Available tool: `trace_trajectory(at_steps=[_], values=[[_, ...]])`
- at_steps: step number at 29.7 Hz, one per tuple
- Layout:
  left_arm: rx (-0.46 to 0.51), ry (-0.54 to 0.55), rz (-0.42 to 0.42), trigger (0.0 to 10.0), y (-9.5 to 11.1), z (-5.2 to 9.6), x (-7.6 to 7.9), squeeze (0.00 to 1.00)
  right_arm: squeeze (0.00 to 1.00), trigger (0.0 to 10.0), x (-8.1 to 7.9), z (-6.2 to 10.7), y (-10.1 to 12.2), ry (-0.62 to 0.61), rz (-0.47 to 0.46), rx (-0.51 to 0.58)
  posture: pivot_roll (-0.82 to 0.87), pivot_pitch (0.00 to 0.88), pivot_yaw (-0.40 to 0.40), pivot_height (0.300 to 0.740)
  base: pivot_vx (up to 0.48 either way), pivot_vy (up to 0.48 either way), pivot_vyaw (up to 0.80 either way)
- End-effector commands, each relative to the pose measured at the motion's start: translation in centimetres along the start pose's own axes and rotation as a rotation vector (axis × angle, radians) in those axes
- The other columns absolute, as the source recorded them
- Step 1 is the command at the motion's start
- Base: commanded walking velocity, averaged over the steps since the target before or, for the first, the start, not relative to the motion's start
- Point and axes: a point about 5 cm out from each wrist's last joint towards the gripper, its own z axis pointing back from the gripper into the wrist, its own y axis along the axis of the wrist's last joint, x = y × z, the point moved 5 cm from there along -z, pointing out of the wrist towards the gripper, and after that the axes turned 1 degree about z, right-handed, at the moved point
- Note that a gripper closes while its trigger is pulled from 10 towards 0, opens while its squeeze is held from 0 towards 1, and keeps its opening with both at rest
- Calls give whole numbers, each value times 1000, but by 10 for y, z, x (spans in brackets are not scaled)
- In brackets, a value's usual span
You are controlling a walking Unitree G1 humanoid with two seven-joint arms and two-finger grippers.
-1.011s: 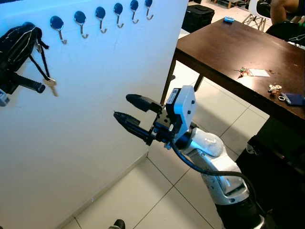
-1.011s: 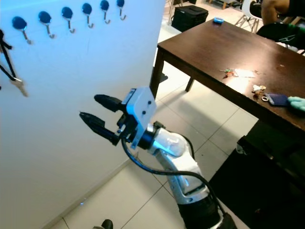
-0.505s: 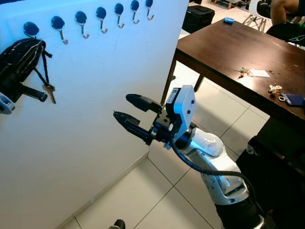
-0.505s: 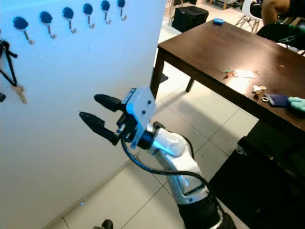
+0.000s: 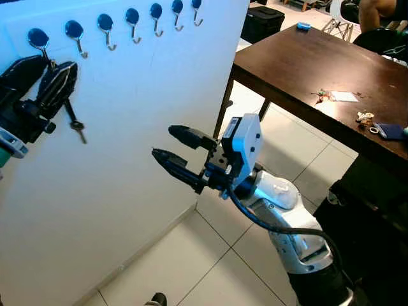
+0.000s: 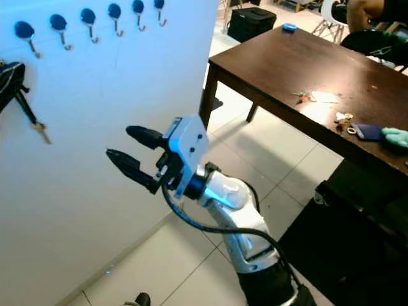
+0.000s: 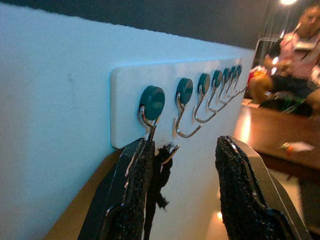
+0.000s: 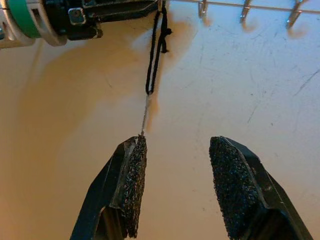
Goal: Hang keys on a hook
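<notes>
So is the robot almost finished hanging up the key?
Nearly. Done: the black cord is looped over the first hook on the wall, and the key dangles below. In hand: the left tool is open beside the cord. Left: that arm backing away. The right tool waits open, lower down.

Home: wall hooks (image 5: pixel 106 30); dining table (image 5: pixel 306 64); tile floor (image 5: pixel 210 268)
</notes>
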Motion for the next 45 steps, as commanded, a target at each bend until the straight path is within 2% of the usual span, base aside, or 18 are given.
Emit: trace_trajectory(at_steps=[1,9,10,12,13,14,18,21,26,31,37,41,42,45], values=[[156,101,-34,10000,37,6,-16,0,0,10000,-2,2,1,3,-5,2,31,78,7,740,0,0,0],[204,111,-52,10000,51,6,-19,0,0,10000,-2,2,0,0,-7,0,29,78,7,740,0,0,0],[225,142,-79,10000,57,7,-23,0,0,10000,-2,2,0,0,-7,0,29,78,7,740,0,0,0],[250,229,-187,10000,66,7,-32,0,0,10000,-2,2,0,1,-7,1,28,76,5,740,0,0,0],[244,269,-306,10000,70,7,-33,0,0,10000,-2,2,0,1,-6,1,27,74,4,740,0,0,0],[236,288,-383,10000,71,6,-33,0,0,10000,-2,2,0,1,-5,1,27,74,4,740,0,0,0],[227,254,-442,10000,70,4,-23,0,0,10000,-2,2,0,1,-4,2,30,74,4,740,0,0,0],[171,160,-520,10000,56,-1,-6,0,0,10000,-2,1,0,2,-4,1,28,72,5,740,0,0,0],[45,33,-510,10000,22,-3,12,0,0,10000,-2,1,0,1,-4,1,27,74,10,740,0,0,0],[-19,-42,-487,10000,0,-3,28,0,0,10000,-3,1,0,-2,-3,2,25,75,14,740,0,0,0],[8,31,-478,10000,2,-6,19,0,0,10000,-4,1,0,-4,-5,2,26,77,17,740,0,0,0],[-58,-43,-484,10000,-12,-1,25,0,0,10000,-4,1,-1,-8,-7,1,30,79,20,740,0,0,0],[-103,-84,-475,10000,-25,3,31,0,0,10000,-3,1,-1,-10,-8,2,33,81,21,740,0,0,0],[-119,-86,-465,10000,-32,5,33,0,0,10000,-4,1,-1,-10,-10,3,34,82,22,740,0,0,0]])
